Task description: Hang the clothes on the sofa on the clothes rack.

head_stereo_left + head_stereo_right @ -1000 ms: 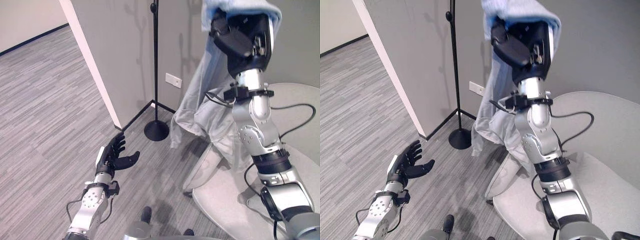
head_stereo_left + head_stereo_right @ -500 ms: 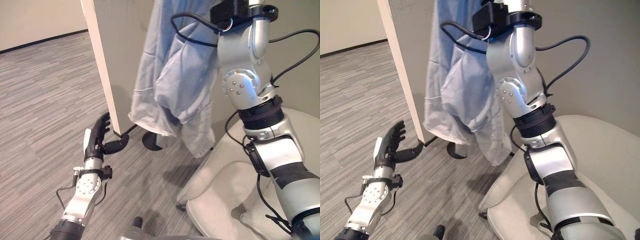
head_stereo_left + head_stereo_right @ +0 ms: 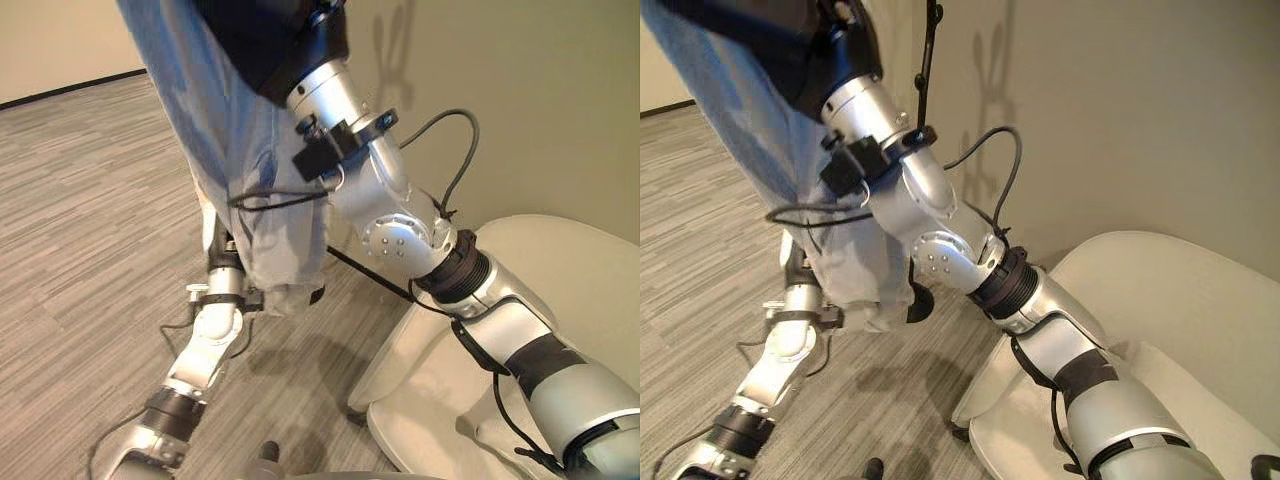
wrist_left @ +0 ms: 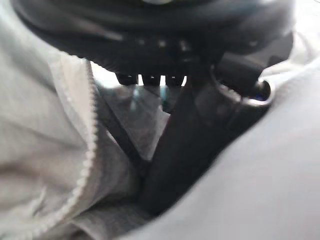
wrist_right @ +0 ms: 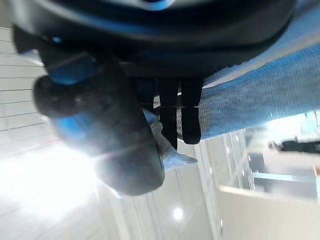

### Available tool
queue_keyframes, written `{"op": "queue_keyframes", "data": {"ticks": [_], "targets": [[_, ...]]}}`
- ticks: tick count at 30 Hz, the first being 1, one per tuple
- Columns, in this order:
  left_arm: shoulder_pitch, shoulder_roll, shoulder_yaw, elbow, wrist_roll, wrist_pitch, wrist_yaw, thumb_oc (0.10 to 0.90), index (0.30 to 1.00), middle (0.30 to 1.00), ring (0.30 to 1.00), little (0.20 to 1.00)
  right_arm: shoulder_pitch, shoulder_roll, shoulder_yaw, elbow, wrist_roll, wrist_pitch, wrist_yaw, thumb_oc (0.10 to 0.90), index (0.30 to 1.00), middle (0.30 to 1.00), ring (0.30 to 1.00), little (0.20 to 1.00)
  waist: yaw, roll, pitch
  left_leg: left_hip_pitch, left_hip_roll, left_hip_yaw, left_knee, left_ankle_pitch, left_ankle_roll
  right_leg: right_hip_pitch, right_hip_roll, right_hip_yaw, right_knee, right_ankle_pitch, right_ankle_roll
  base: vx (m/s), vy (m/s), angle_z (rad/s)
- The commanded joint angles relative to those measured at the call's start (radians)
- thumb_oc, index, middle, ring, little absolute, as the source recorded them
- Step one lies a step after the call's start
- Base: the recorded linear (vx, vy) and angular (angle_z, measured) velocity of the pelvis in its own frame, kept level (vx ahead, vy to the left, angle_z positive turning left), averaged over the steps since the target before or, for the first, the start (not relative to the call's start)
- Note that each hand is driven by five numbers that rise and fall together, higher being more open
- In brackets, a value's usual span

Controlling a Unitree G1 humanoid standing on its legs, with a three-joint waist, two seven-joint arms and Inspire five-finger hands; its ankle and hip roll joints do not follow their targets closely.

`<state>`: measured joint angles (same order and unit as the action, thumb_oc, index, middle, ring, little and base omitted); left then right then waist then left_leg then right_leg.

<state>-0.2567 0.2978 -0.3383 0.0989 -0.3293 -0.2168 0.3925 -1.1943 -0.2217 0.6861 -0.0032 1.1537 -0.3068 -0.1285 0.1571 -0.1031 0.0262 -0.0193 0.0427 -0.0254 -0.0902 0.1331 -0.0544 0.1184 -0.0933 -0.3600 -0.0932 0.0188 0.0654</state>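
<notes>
Right hand raised to the top of the frame, fingers and thumb curled on a fold of the light blue garment; wrist view shows cloth pinched between thumb and fingers

Garment hangs from that hand as a long drape, long axis near vertical, running from upper left of the frame down to centre left, hem well above the floor

Left hand low at centre left, tucked in behind or under the hem; its wrist view shows dark fingers against grey cloth and a zip edge, but whether they are curled or straight cannot be told

Clothes rack: thin black pole at top centre of the right eye view, against the beige wall; dark base peeping by the hem

Key relation, as judged: pole stands just beyond and to the frame-right of the raised hand, so the right hand is the nearer one for hooking the cloth; hooks themselves not seen, above the frame edge

In the way: the right arm's own elbow crosses in front of the rack; hanging cloth screens the base

Pale sofa at lower right, well clear of the drape
</notes>
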Motion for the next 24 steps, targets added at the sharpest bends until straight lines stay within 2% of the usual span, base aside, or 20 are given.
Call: {"op": "queue_keyframes", "data": {"ticks": [1, 4, 5, 10, 14, 16, 17, 18, 21, 22, 23, 24], "targets": [[-0.220, -0.079, -0.081, 0.152, -0.212, -0.129, -0.099, 0.800, 0.900, 0.900, 0.900, 0.900, -0.091, 0.042, -0.077, -0.006, 0.045, -0.089, 0.041, 0.400, 0.300, 0.300, 0.300, 0.300, -0.004, -0.020, -0.106, 0.050, 0.005, -0.025, 0.003, -0.109, -0.022, -0.005, -0.042, 0.049, 0.006, 0.005, 0.052, -0.02, 0.004, -0.10], [-0.242, -0.120, -0.110, 0.177, -0.273, -0.127, -0.123, 0.800, 0.900, 0.900, 0.900, 0.900, -0.081, 0.067, -0.090, 0.000, 0.048, -0.097, 0.037, 0.400, 0.300, 0.300, 0.300, 0.300, -0.013, -0.021, -0.106, 0.049, 0.004, -0.022, 0.003, -0.110, -0.022, -0.007, -0.043, 0.051, 0.006, 0.008, 0.053, -0.01, 0.004, -0.12], [-0.262, -0.147, -0.133, 0.207, -0.307, -0.120, -0.133, 0.400, 0.300, 0.300, 0.300, 0.300, -0.067, 0.085, -0.105, 0.003, 0.054, -0.106, 0.035, 0.400, 0.300, 0.300, 0.300, 0.300, -0.024, -0.021, -0.106, 0.047, 0.003, -0.017, 0.003, -0.110, -0.022, -0.009, -0.043, 0.056, 0.006, 0.009, 0.053, -0.01, 0.001, -0.11], [-0.274, -0.164, -0.100, 0.197, -0.363, -0.138, -0.116, 0.400, 0.300, 0.300, 0.300, 0.300, -0.035, 0.081, -0.125, -0.007, 0.057, -0.122, 0.026, 0.400, 0.300, 0.300, 0.300, 0.300, -0.036, -0.022, -0.105, 0.049, 0.004, -0.010, 0.003, -0.114, -0.021, -0.012, -0.042, 0.063, 0.006, 0.010, 0.052, -0.01, -0.011, -0.08], [-0.210, -0.131, 0.004, 0.121, -0.322, -0.159, -0.069, 0.400, 0.300, 0.300, 0.300, 0.300, 0.023, -0.015, -0.145, -0.048, 0.076, -0.124, 0.050, 0.400, 0.300, 0.300, 0.300, 0.300, -0.035, -0.025, -0.103, 0.053, 0.007, -0.005, 0.003, -0.117, -0.022, -0.015, -0.038, 0.072, 0.006, 0.009, 0.052, -0.01, -0.028, -0.05], [-0.175, -0.110, 0.068, 0.085, -0.290, -0.170, -0.040, 0.400, 0.300, 0.300, 0.300, 0.300, 0.059, -0.079, -0.160, -0.069, 0.078, -0.118, 0.062, 0.400, 0.300, 0.300, 0.300, 0.300, -0.033, -0.026, -0.102, 0.053, 0.011, -0.007, 0.003, -0.117, -0.024, -0.014, -0.036, 0.073, 0.006, 0.006, 0.051, -0.01, -0.044, -0.03], [-0.144, -0.080, 0.137, 0.042, -0.236, -0.178, -0.008, 0.400, 0.300, 0.300, 0.300, 0.300, 0.083, -0.154, -0.163, -0.088, 0.087, -0.108, 0.089, 0.400, 0.300, 0.300, 0.300, 0.300, -0.030, -0.027, -0.102, 0.053, 0.013, -0.007, 0.003, -0.115, -0.026, -0.014, -0.034, 0.072, 0.006, 0.005, 0.051, -0.01, -0.041, -0.02], [-0.142, -0.081, 0.137, 0.039, -0.233, -0.176, -0.006, 0.400, 0.300, 0.300, 0.300, 0.300, 0.084, -0.155, -0.162, -0.088, 0.088, -0.108, 0.090, 0.400, 0.300, 0.300, 0.300, 0.300, -0.030, -0.026, -0.102, 0.053, 0.013, -0.007, 0.003, -0.115, -0.026, -0.014, -0.034, 0.072, 0.006, 0.005, 0.051, -0.01, -0.042, -0.02], [-0.090, -0.030, 0.244, -0.040, -0.120, -0.187, 0.046, 0.400, 0.300, 0.300, 0.300, 0.300, 0.113, -0.278, -0.157, -0.116, 0.101, -0.083, 0.141, 0.400, 0.300, 0.300, 0.300, 0.300, -0.024, -0.027, -0.100, 0.050, 0.017, -0.009, 0.003, -0.111, -0.032, -0.016, -0.028, 0.070, 0.006, 0.001, 0.051, 0.00, -0.014, 0.00], [-0.087, -0.032, 0.244, -0.045, -0.117, -0.184, 0.048, 0.400, 0.300, 0.300, 0.300, 0.300, 0.114, -0.279, -0.157, -0.116, 0.103, -0.083, 0.143, 0.400, 0.300, 0.300, 0.300, 0.300, -0.024, -0.027, -0.100, 0.050, 0.017, -0.009, 0.003, -0.111, -0.032, -0.016, -0.028, 0.070, 0.006, 0.000, 0.051, -0.01, -0.038, 0.00], [-0.044, 0.020, 0.337, -0.106, -0.005, -0.179, 0.094, 0.400, 0.300, 0.300, 0.300, 0.300, 0.141, -0.390, -0.157, -0.144, 0.114, -0.063, 0.195, 0.400, 0.300, 0.300, 0.300, 0.300, -0.018, -0.026, -0.096, 0.044, 0.021, -0.013, 0.003, -0.107, -0.037, -0.018, -0.025, 0.065, 0.006, -0.003, 0.051, 0.00, -0.032, 0.00], [-0.018, 0.032, 0.361, -0.131, 0.027, -0.180, 0.106, 0.400, 0.300, 0.300, 0.300, 0.300, 0.153, -0.438, -0.157, -0.150, 0.115, -0.059, 0.211, 0.400, 0.300, 0.300, 0.300, 0.300, -0.016, -0.025, -0.094, 0.043, 0.022, -0.015, 0.003, -0.106, -0.039, -0.018, -0.024, 0.062, 0.006, -0.004, 0.051, 0.00, -0.042, 0.03]]}}
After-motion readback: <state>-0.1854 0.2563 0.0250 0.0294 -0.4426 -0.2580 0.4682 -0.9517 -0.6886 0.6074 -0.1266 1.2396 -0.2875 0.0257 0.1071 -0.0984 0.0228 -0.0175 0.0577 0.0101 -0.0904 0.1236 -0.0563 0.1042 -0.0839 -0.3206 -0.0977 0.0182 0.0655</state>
